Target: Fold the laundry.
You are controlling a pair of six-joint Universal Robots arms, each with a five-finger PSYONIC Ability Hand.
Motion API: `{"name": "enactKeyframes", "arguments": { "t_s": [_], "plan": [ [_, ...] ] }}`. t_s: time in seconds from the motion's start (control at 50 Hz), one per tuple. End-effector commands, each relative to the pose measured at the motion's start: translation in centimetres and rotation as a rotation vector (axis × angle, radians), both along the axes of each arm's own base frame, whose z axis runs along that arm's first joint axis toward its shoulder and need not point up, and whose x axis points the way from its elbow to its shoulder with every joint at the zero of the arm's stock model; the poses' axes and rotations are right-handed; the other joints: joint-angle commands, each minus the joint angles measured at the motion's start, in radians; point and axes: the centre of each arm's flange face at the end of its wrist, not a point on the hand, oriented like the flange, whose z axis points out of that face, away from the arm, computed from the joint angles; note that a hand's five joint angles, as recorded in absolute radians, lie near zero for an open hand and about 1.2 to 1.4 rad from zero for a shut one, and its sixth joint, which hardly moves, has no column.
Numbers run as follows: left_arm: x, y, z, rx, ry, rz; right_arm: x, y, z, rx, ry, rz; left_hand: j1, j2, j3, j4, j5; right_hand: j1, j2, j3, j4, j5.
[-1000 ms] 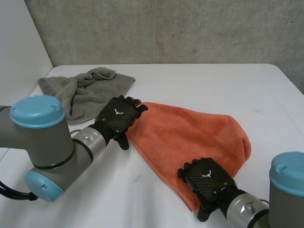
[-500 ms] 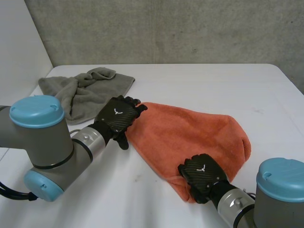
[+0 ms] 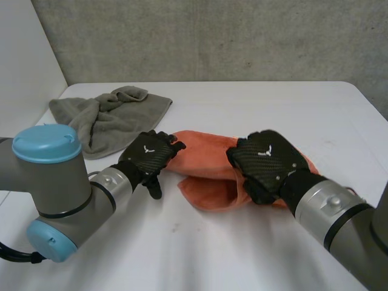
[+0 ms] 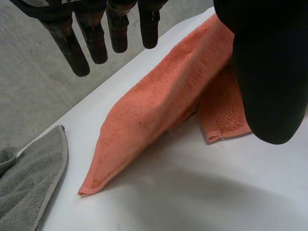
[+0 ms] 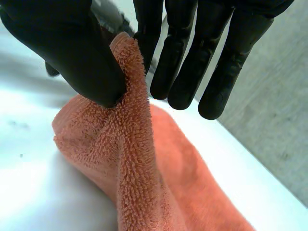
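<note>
1. Far left, rear of the white tabletop (image 3: 254, 103): a grey towel (image 3: 109, 118) lies crumpled in a loose heap. It is apart from both hands and just clear of the orange cloth.
2. The left hand (image 3: 148, 154) sits palm down at the left end of the orange towel (image 3: 203, 182), in front of the grey heap.
3. In the left wrist view its fingers (image 4: 94, 36) hang straight and spread, with the thumb apart from them. They hold nothing, and the cloth lies beyond the fingertips with no visible contact.
4. The same view shows the orange towel's left corner resting flat on the tabletop. From there the cloth rises as a sloped ridge away from this hand, and a second layer with a hemmed corner lies under the ridge.
5. The orange towel lies mid-table between the two hands, bunched and doubled over rather than spread flat.
6. The right hand (image 3: 264, 160) is over the right part of the orange towel, covering much of it in the head view.
7. In the right wrist view the thumb (image 5: 72, 53) presses a raised fold of towel edge against the nearest finger, a firm pinch. The other fingers are straight and free.
8. Below that pinch the cloth hangs down to a rumpled mass lying on the tabletop under the palm.
</note>
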Motion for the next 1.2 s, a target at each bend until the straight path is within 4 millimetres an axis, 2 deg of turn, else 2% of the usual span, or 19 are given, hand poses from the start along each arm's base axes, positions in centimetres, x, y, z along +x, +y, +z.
{"name": "enactKeyframes", "arguments": {
  "t_s": [0.02,0.14,0.2,0.34,0.42,0.5,0.58,0.6,0.64,0.74,0.76,0.84,0.94,1.02,1.04,1.1,1.12,1.16,1.2],
  "plan": [
    [-0.1,-0.4,0.0,0.012,0.020,0.009,0.2,0.4,1.6,-0.021,-0.030,0.030,-0.003,-0.002,-0.006,0.000,-0.004,0.419,0.219,0.215,0.208,0.231],
    [-1.0,-1.5,-1.1,0.038,0.044,0.015,0.0,0.9,2.4,-0.034,-0.046,0.033,0.027,0.027,0.023,0.029,0.025,0.419,0.219,0.215,0.208,0.231],
    [-1.6,-2.2,-1.4,0.037,0.058,0.016,-0.1,1.1,2.6,-0.023,-0.059,0.029,0.123,0.124,0.120,0.126,0.121,0.419,0.219,0.215,0.208,0.231],
    [-3.4,-3.2,-2.8,0.076,0.107,0.000,-0.6,1.8,3.3,0.011,-0.087,0.019,0.660,0.661,0.657,0.663,0.658,0.419,0.219,0.215,0.208,0.231],
    [-4.1,-2.6,-3.2,0.084,0.109,-0.016,-0.8,2.0,3.6,0.006,-0.096,0.017,1.176,1.177,1.173,1.179,1.174,0.419,0.219,0.215,0.208,0.231],
    [-4.2,-2.7,-2.4,0.057,0.117,0.004,-1.0,1.8,3.6,0.011,-0.093,0.009,1.177,1.178,1.174,1.180,1.175,0.419,0.219,0.215,0.208,0.231],
    [-3.2,-2.7,2.0,-0.044,0.154,0.070,-1.7,0.7,3.7,0.013,-0.086,-0.035,1.177,1.178,1.174,1.180,1.175,0.419,0.219,0.215,0.208,0.231],
    [-2.7,-2.3,4.0,-0.083,0.175,0.086,-1.9,0.3,3.8,0.010,-0.086,-0.047,1.177,1.178,1.174,1.180,1.175,0.419,0.219,0.215,0.208,0.231],
    [-2.2,-1.6,5.9,-0.118,0.196,0.092,-2.3,-0.2,3.9,0.005,-0.085,-0.065,1.177,1.178,1.174,1.180,1.175,0.419,0.219,0.215,0.208,0.231],
    [-0.8,0.6,12.1,-0.248,0.285,0.088,-2.8,-2.3,6.3,-0.063,-0.127,-0.086,1.177,1.178,1.174,1.180,1.175,0.419,0.219,0.215,0.208,0.231],
    [-0.3,1.3,14.1,-0.289,0.312,0.088,-2.8,-2.5,6.7,-0.076,-0.134,-0.084,1.177,1.178,1.174,1.180,1.175,0.419,0.219,0.215,0.208,0.231],
    [0.7,3.1,17.9,-0.374,0.371,0.083,-2.8,-3.9,9.2,-0.145,-0.173,-0.084,1.177,1.178,1.174,1.180,1.175,0.419,0.219,0.215,0.208,0.231],
    [1.5,4.7,20.2,-0.424,0.409,0.076,-1.1,-7.2,10.5,-0.150,-0.215,-0.069,1.177,1.178,1.174,1.180,1.175,0.419,0.219,0.215,0.208,0.231],
    [2.0,4.7,20.5,-0.423,0.409,0.098,0.1,-9.8,10.5,-0.117,-0.251,-0.065,1.177,1.178,1.174,1.180,1.175,0.419,0.219,0.215,0.208,0.231],
    [2.1,4.6,20.5,-0.424,0.409,0.104,0.9,-10.7,10.0,-0.096,-0.260,-0.049,1.177,1.178,1.174,1.180,1.175,0.419,0.219,0.215,0.208,0.231],
    [2.9,3.8,19.7,-0.406,0.390,0.164,3.2,-11.1,8.8,-0.061,-0.268,0.011,1.177,1.178,1.174,1.180,1.175,0.419,0.219,0.215,0.208,0.231],
    [3.1,3.6,19.4,-0.401,0.384,0.180,5.1,-11.1,7.6,-0.040,-0.266,0.059,1.177,1.178,1.174,1.180,1.175,0.419,0.219,0.215,0.208,0.231],
    [3.7,3.1,18.6,-0.387,0.366,0.218,6.8,-11.2,6.3,-0.018,-0.257,0.099,1.177,1.178,1.174,1.180,1.175,0.419,0.219,0.215,0.208,0.231],
    [4.2,2.7,17.8,-0.371,0.348,0.240,9.0,-11.4,3.6,0.035,-0.231,0.148,1.177,1.178,1.174,1.180,1.175,0.419,0.219,0.215,0.208,0.231]
  ]
}}
